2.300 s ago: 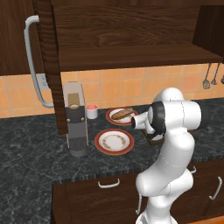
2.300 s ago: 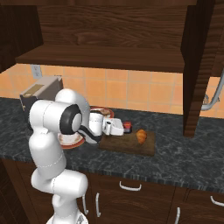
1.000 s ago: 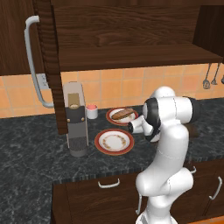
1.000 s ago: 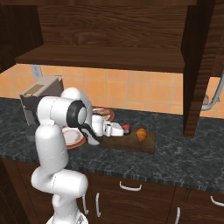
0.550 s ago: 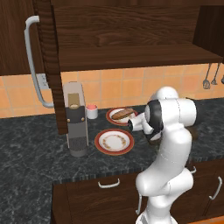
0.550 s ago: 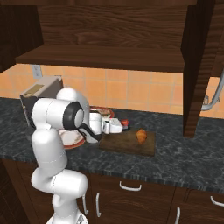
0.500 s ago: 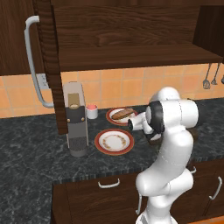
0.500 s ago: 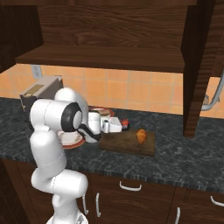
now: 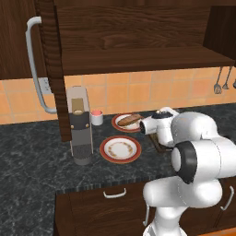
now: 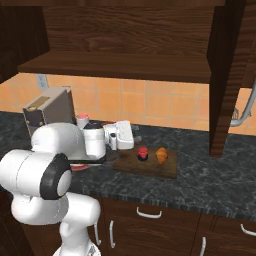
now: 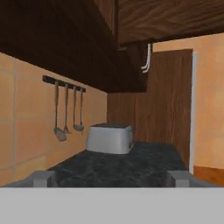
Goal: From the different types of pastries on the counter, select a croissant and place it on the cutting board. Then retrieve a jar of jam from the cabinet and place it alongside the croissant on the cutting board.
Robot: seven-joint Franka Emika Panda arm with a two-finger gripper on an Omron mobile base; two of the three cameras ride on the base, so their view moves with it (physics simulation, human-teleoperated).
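The wooden cutting board (image 10: 150,168) lies on the dark counter to the right of my arm. On it stand a small dark jam jar (image 10: 143,153) with a red lid and, just to its right, an orange croissant (image 10: 161,155). My gripper (image 10: 134,137) hovers left of the board, a little above the counter and apart from the jar. In the hand view its fingertips (image 11: 42,178) stand wide apart, open and with nothing between them, the gripper (image 11: 111,179) facing along the counter.
A plate with a long brown pastry (image 9: 128,120) and a second plate (image 9: 120,148) sit left of my arm, beside a coffee machine (image 9: 80,126) and a small cup (image 9: 96,117). Open cabinet doors (image 9: 50,69) (image 10: 227,75) hang overhead. A toaster (image 11: 109,138) stands far down the counter.
The gripper has let go of the jam jar, which stays on the board by the croissant, and has drawn back to the left and slightly up.
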